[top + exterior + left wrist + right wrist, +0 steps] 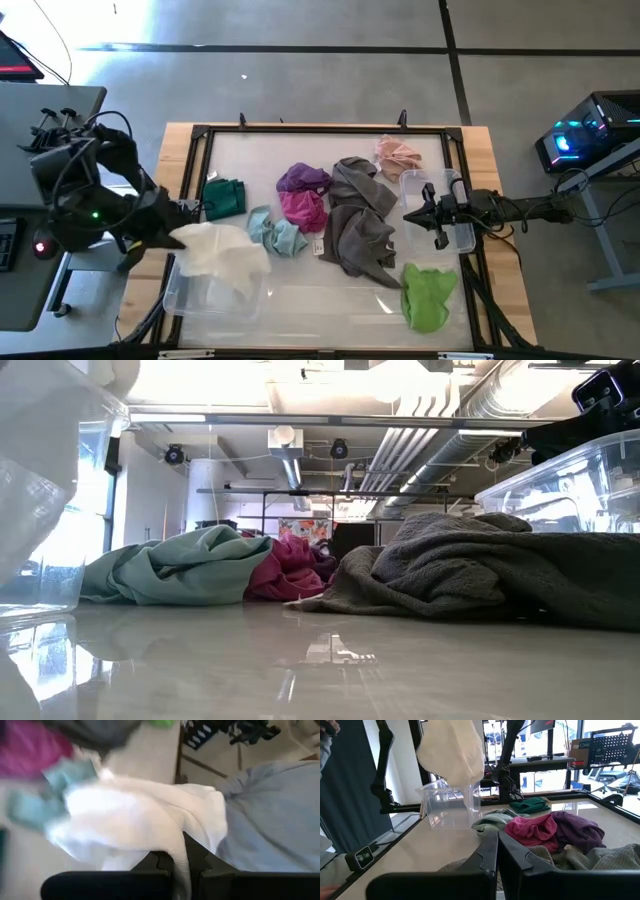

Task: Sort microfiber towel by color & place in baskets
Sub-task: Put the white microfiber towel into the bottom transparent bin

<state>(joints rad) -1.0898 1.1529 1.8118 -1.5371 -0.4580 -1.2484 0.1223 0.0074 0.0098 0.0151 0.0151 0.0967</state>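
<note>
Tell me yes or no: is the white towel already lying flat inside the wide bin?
No: in the right wrist view the white towel hangs bunched in the air above the wide bin, held up by the left end effector.

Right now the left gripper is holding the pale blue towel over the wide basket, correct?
Not quite: the left gripper is shut on the white towel, not the pale blue one, as the left wrist view shows. The pale blue towel lies on the table. The white towel does hang over the wide basket.
</note>
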